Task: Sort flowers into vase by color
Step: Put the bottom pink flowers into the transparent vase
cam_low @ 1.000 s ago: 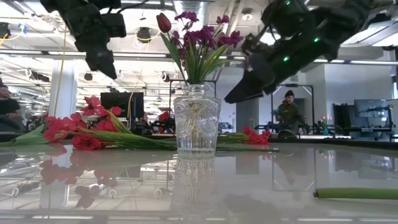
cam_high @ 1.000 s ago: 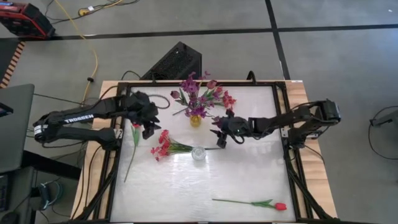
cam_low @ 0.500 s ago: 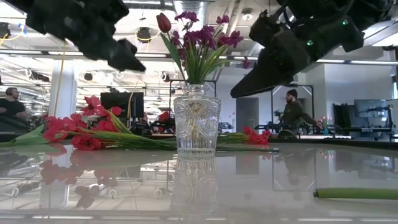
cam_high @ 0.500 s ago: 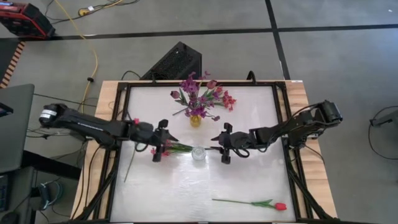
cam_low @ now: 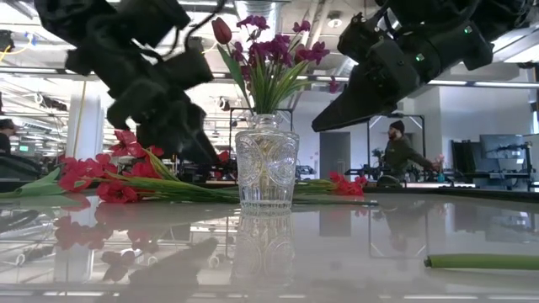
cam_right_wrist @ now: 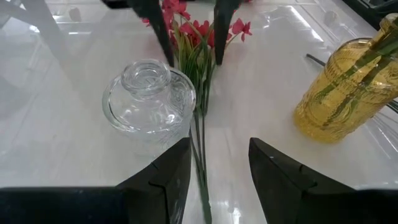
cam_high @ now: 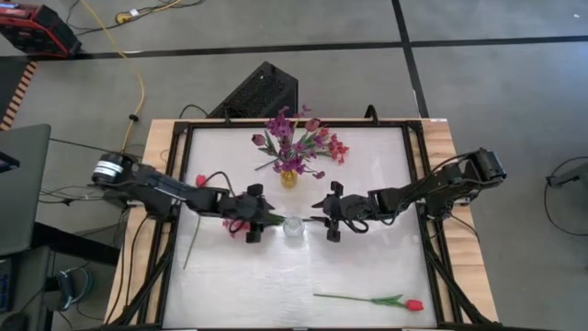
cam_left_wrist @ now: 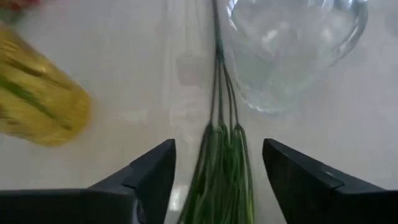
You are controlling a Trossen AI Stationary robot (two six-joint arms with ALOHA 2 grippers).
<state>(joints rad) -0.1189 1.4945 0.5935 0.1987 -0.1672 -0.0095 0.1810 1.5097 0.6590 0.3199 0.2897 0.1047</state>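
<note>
A red-pink spray (cam_high: 231, 224) lies flat on the table, its green stems (cam_left_wrist: 221, 163) running past the empty clear glass vase (cam_high: 293, 226). My left gripper (cam_high: 254, 222) is open just above the spray, one finger on each side of the stem bundle, touching nothing. My right gripper (cam_high: 330, 222) is open on the vase's other side, raised above the stem ends (cam_right_wrist: 201, 163). A yellow vase (cam_high: 289, 176) holds purple sprays (cam_high: 287, 133) and a dark tulip. Single red tulips lie near the left edge (cam_high: 200, 181) and near the near edge (cam_high: 413, 304).
Another red-pink spray (cam_high: 336, 147) lies on the table to the right of the yellow vase. The left tulip's stem (cam_high: 193, 241) runs toward the near edge. The table's middle right and near left are bare. People stand in the room beyond the table (cam_low: 397, 151).
My left gripper has swung from beside the left tulip toward the clear vase and come down over the red-pink spray's stems. My right gripper moved from beside the yellow vase toward the near edge, then stopped to the right of the clear vase. The flowers have stayed put.
</note>
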